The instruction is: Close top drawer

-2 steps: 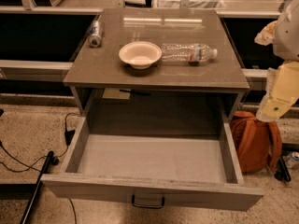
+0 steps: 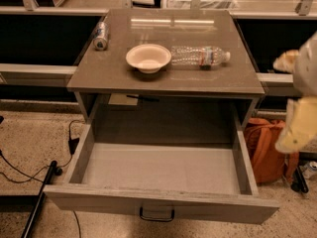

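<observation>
The top drawer (image 2: 161, 205) is pulled far out of the grey wood-grain cabinet (image 2: 168, 78). Its front panel faces me, with a small dark bail handle (image 2: 156, 215) at its centre. Its pale grey inside (image 2: 161, 167) holds a pale flat item and a dark pen-like thing at the back left. My gripper (image 2: 297, 128) is a pale, blurred shape at the right edge of the view, beside and above the drawer's right wall and not touching it.
On the cabinet top lie a white bowl (image 2: 148, 57), a clear water bottle (image 2: 198, 55) on its side and a can (image 2: 100, 35). An orange backpack (image 2: 265, 150) sits on the floor to the right of the drawer. Black cables (image 2: 29, 170) lie on the floor at left.
The pale arm at the right edge has moved down a little. The drawer stands open as before.
</observation>
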{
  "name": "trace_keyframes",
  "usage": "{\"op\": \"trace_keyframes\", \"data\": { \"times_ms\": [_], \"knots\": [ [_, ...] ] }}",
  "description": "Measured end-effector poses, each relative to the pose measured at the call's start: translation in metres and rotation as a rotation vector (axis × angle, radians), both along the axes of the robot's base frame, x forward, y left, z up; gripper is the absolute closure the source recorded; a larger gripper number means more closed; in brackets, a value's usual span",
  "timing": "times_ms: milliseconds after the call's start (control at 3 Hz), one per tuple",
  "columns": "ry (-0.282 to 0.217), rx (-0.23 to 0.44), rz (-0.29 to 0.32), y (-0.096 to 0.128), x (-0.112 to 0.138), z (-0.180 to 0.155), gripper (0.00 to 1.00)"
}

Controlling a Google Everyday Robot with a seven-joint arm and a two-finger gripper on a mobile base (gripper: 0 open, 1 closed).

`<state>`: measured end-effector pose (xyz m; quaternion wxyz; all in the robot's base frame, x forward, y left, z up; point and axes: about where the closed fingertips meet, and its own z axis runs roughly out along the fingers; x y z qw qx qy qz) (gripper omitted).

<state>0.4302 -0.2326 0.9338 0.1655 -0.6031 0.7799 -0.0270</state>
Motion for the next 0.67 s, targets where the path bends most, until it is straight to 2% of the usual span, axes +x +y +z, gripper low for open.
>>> {"op": "trace_keyframes", "data": {
  "times_ms": [333, 667],
  "knots": [
    [0.051, 0.018, 0.041, -0.025, -0.038, -0.064, 0.00],
    [0.140, 0.044, 0.157, -0.030, -0.076, -0.116, 0.00]
  ]
}}
